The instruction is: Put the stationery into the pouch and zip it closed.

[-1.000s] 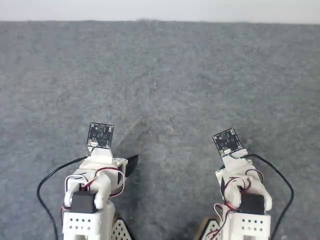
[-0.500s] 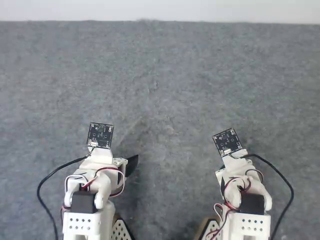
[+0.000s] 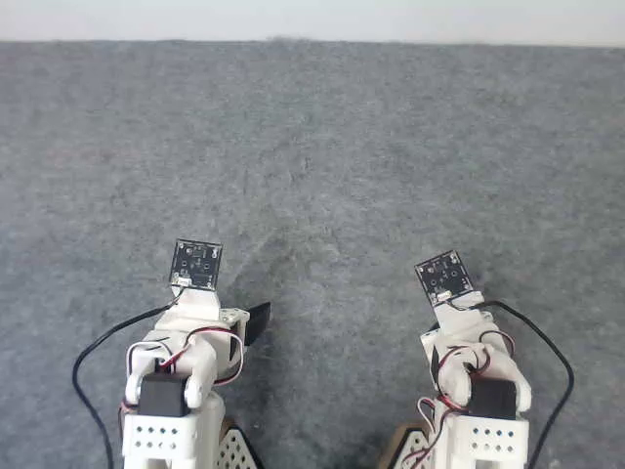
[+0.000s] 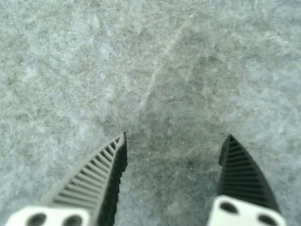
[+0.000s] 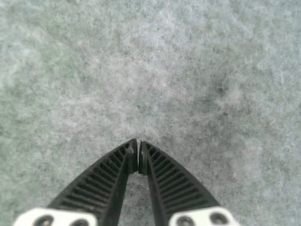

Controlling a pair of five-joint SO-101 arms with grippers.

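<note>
Both arms sit folded at the near edge of the table in the high view. The left arm (image 3: 190,332) is at the near left, and one black finger (image 3: 257,322) juts out to its side. My left gripper (image 4: 177,135) is open, its two ribbed black fingers wide apart over bare grey felt. The right arm (image 3: 464,342) is at the near right. My right gripper (image 5: 138,141) is shut, its fingertips meeting with nothing between them, just above the felt.
A grey felt mat (image 3: 322,147) covers the table from the arms to the far edge, where a pale strip (image 3: 312,20) runs across. Black cables (image 3: 88,371) loop beside each arm base.
</note>
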